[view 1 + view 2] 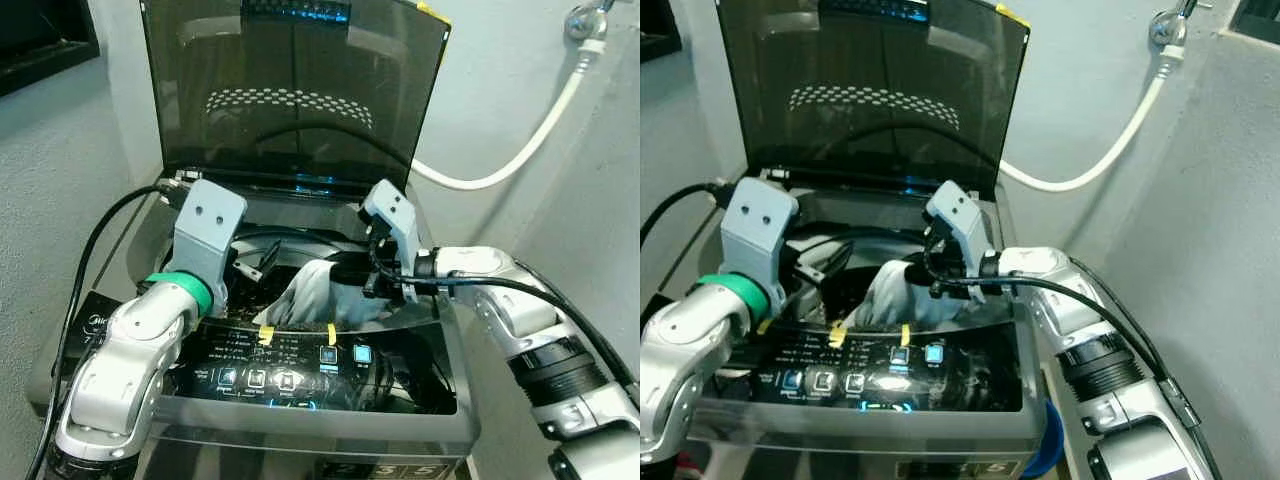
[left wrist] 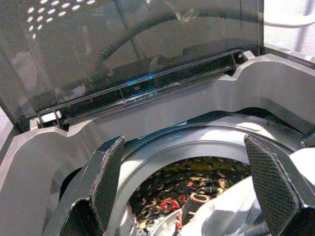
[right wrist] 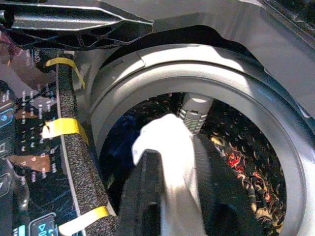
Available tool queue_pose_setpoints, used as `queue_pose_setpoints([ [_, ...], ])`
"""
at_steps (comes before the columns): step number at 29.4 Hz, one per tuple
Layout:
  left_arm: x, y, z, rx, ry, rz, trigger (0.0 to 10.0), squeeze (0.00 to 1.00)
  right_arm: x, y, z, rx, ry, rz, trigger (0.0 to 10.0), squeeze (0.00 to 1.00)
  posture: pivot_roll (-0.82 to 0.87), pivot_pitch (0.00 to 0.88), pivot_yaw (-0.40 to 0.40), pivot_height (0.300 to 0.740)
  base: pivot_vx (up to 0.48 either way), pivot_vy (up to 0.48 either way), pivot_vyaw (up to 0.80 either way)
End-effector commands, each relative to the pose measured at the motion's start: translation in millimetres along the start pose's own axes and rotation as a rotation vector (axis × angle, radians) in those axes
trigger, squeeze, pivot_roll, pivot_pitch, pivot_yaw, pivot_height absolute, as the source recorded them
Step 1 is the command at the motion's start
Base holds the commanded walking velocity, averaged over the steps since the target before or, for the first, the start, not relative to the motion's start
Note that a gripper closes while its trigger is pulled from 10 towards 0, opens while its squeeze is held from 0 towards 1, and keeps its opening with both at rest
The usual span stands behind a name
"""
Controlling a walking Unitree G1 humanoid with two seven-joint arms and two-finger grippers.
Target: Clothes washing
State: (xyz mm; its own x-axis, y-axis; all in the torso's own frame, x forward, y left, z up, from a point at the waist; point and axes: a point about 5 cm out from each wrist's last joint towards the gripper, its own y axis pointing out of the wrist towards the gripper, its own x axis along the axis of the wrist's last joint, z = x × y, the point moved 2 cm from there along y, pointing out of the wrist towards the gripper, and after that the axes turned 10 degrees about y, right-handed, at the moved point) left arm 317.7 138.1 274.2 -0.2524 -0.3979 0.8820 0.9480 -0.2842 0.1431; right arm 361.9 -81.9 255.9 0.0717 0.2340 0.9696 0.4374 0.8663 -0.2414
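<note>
Against a grey wall, a top-loading washing machine (image 1: 300,400) is being loaded, lid raised. A white garment (image 1: 318,292) is being pinched by the right gripper (image 1: 372,290) over the drum mouth; the left gripper (image 2: 197,182) is being held spread nearby. If released early, the garment is likely being left draped over the rim.

washer (image 1: 150,225) showing grey | lid (image 1: 290,90) looking smoky dark | cloth (image 1: 315,290) showing white | garment (image 2: 197,184) showing black with red-yellow print | hose (image 1: 520,150) showing white | tape (image 1: 266,333) showing yellow
</note>
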Motion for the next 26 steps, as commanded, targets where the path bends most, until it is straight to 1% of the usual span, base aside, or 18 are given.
queue_pose_setpoints([
  [1, 3.7, -2.3, 1.2, 0.006, 0.001, -0.007, 10.0, 0.00, 0.4, -1.5, -1.4, -0.020, 0.000, -0.003, 10.0, 0.60, 0.06, 0.040, -0.018, 0.740, 0.000, 0.000, 0.00],
  [2, 3.8, -2.5, 1.1, 0.005, 0.002, -0.006, 10.0, 0.00, 2.9, -1.9, -7.0, -0.064, 0.002, -0.013, 10.0, 0.00, 0.06, 0.041, -0.018, 0.740, 0.000, 0.000, 0.00],
  [4, 4.2, -2.7, 1.4, 0.009, 0.003, -0.004, 10.0, 0.00, 10.6, -4.0, -17.1, -0.141, -0.003, -0.057, 10.0, 0.00, 0.06, 0.040, -0.017, 0.740, 0.000, 0.000, 0.00],
  [5, 4.2, -2.7, 1.4, 0.009, 0.003, -0.004, 10.0, 0.00, 10.6, -4.0, -17.1, -0.141, -0.003, -0.057, 10.0, 0.00, 0.06, 0.040, -0.017, 0.740, 0.000, 0.000, 0.00],
  [6, 4.6, -2.4, 2.0, 0.017, -0.002, -0.005, 10.0, 0.00, 17.4, -6.2, -23.2, -0.188, 0.008, -0.107, 10.0, 0.00, 0.06, 0.040, -0.018, 0.740, 0.000, 0.000, 0.00],
  [7, 4.1, -1.4, 6.1, 0.054, -0.004, 0.004, 10.0, 0.00, 30.7, -11.5, -34.6, -0.281, 0.043, -0.219, 10.0, 0.00, 0.06, 0.041, -0.019, 0.740, 0.000, 0.000, 0.00],
  [8, 4.1, -1.4, 6.1, 0.054, -0.004, 0.004, 10.0, 0.00, 30.7, -11.5, -34.6, -0.281, 0.043, -0.219, 10.0, 0.00, 0.06, 0.041, -0.019, 0.740, 0.000, 0.000, 0.00],
  [9, 3.6, -0.7, 9.1, 0.082, -0.006, 0.010, 10.0, 0.00, 38.7, -15.9, -41.7, -0.344, 0.077, -0.295, 10.0, 0.00, 0.06, 0.041, -0.019, 0.740, 0.000, 0.000, 0.00],
  [10, 3.6, -0.7, 9.1, 0.082, -0.006, 0.010, 10.0, 0.00, 38.7, -15.9, -41.7, -0.344, 0.077, -0.295, 10.0, 0.00, 0.06, 0.041, -0.019, 0.740, 0.000, 0.000, 0.00],
  [11, 1.8, 0.8, 15.5, 0.134, -0.016, 0.023, 10.0, 0.00, 48.5, -25.4, -50.5, -0.438, 0.114, -0.413, 10.0, 0.00, 0.06, 0.041, -0.020, 0.740, 0.000, 0.000, 0.00],
  [13, 0.4, 2.5, 26.0, 0.224, -0.024, 0.024, 10.0, 0.00, 49.1, -39.9, -56.5, -0.540, 0.215, -0.568, 10.0, 0.00, 0.06, 0.041, -0.019, 0.740, 0.000, 0.000, 0.00],
  [18, -3.6, 0.8, 31.8, 0.294, -0.055, 0.014, 10.0, 0.00, 35.4, -49.4, -53.4, -0.641, 0.293, -0.673, 10.0, 0.00, 0.05, 0.040, -0.011, 0.740, 0.000, 0.000, 0.00],
  [19, -3.6, 0.8, 31.8, 0.294, -0.055, 0.014, 10.0, 0.00, 35.4, -49.4, -53.4, -0.641, 0.293, -0.673, 10.0, 0.00, 0.05, 0.040, -0.011, 0.740, 0.000, 0.000, 0.00],
  [22, -6.1, 0.4, 29.5, 0.277, -0.051, 0.014, 10.0, 0.00, 23.7, -39.6, -43.2, -0.558, 0.289, -0.577, 10.0, 0.00, 0.05, 0.040, -0.006, 0.740, 0.000, 0.000, 0.00],
  [23, -5.9, 1.4, 25.7, 0.251, -0.048, 0.009, 10.0, 0.00, 11.2, -27.9, -29.2, -0.431, 0.212, -0.423, 10.0, 0.00, 0.04, 0.039, 0.000, 0.740, 0.000, 0.000, 0.00],
  [24, -5.9, 1.4, 25.7, 0.251, -0.048, 0.009, 10.0, 0.00, 11.2, -27.9, -29.2, -0.431, 0.212, -0.423, 10.0, 0.00, 0.04, 0.039, 0.000, 0.740, 0.000, 0.000, 0.00],
  [25, -4.9, 2.5, 22.2, 0.229, -0.038, 0.005, 10.0, 0.00, -3.5, -19.8, -10.1, -0.266, 0.148, -0.254, 10.0, 0.10, 0.04, 0.038, 0.000, 0.740, 0.000, 0.000, 0.00],
  [26, -4.9, 2.5, 22.2, 0.229, -0.038, 0.005, 10.0, 0.00, -3.5, -19.8, -10.1, -0.266, 0.148, -0.254, 10.0, 0.10, 0.04, 0.038, 0.000, 0.740, 0.000, 0.000, 0.00],
])
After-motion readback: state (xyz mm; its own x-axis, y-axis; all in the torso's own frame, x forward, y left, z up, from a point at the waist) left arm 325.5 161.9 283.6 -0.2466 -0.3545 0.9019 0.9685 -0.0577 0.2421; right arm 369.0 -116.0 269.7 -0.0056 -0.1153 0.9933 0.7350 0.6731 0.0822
